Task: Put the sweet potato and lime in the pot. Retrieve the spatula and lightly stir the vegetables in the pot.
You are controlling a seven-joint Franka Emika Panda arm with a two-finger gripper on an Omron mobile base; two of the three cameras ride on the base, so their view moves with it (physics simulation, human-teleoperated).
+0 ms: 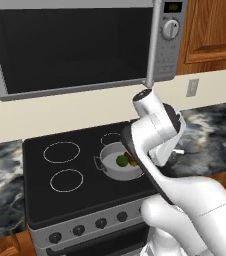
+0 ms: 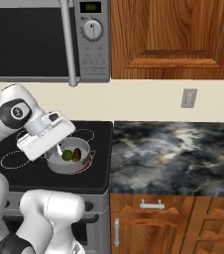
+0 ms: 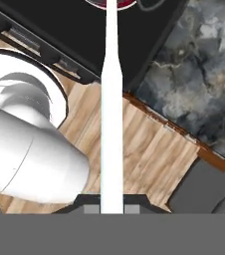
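Nothing is reading clearly: the microwave's display [image 2: 90, 7] is showing blurred yellow digits, and its dial [image 2: 92, 30] markings are too small.

Black stove [image 1: 45, 172] at lower left, knobs [image 1: 78, 230] along its front, microwave [image 1: 75, 45] across the top. Cream wall [image 2: 148, 101] with outlet [image 2: 188, 97] mid-frame, dark marbled counter [image 2: 178, 156] at right. Wood cabinets [image 2: 173, 34] above, drawers [image 2: 153, 213] below.
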